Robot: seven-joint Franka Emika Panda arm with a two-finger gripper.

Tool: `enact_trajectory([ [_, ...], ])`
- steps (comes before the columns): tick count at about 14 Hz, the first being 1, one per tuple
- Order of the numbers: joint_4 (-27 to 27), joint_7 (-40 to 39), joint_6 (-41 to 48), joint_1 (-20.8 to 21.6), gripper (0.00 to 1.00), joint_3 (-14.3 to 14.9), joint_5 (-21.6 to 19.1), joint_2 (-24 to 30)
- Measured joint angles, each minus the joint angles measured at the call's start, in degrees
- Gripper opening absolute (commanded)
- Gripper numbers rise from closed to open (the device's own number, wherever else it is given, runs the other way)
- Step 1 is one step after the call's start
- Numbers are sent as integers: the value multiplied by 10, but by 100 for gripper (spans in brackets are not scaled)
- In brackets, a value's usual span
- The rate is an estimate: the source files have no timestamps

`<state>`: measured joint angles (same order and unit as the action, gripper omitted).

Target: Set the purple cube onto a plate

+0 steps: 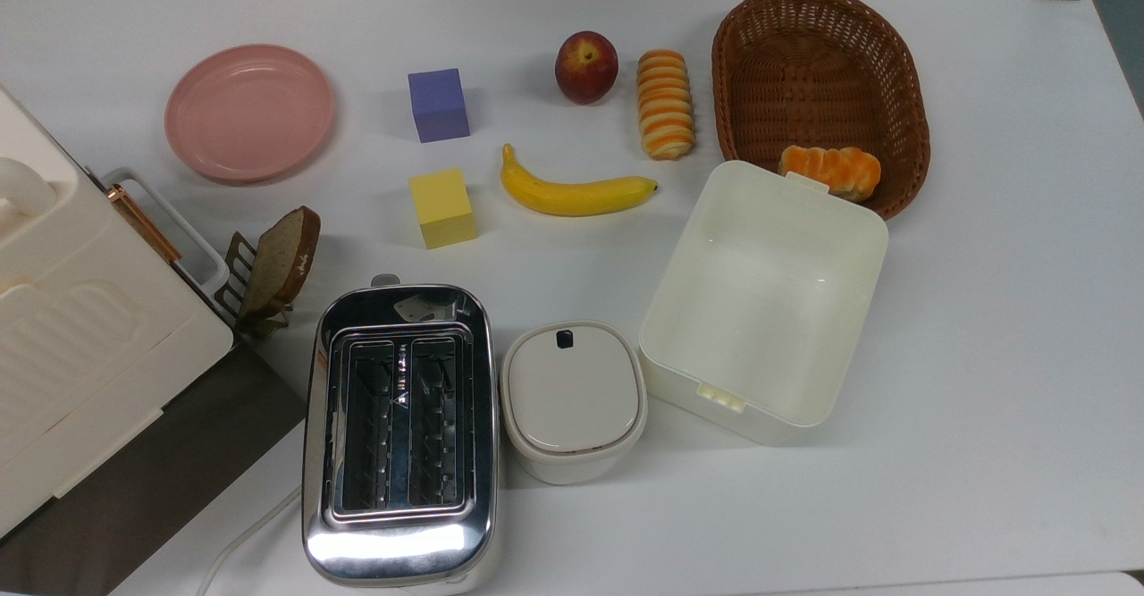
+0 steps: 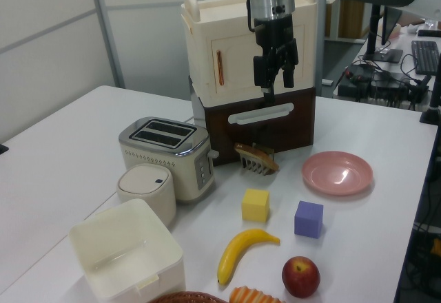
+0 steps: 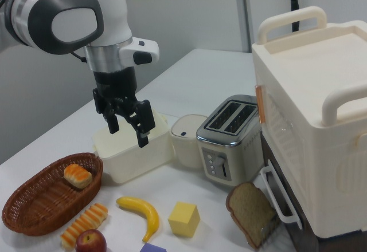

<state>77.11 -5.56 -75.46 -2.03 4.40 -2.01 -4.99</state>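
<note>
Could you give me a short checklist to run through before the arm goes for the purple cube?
1. Gripper open and holding nothing: ok, its fingers are spread apart in the right view.
2. Purple cube free on all sides: ok, it stands apart from the yellow cube and the apple.
3. Plate bare: ok, nothing lies on it.
4. Path from cube to plate: ok, only bare table lies between them in the top view.
5. Gripper above the cube: not ok, it hangs high, not over the cube.
</note>
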Motion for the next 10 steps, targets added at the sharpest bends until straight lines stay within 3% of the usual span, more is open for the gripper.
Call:
enact_trajectory([
  [10,1,0,0,2,100,-3,0,-4],
])
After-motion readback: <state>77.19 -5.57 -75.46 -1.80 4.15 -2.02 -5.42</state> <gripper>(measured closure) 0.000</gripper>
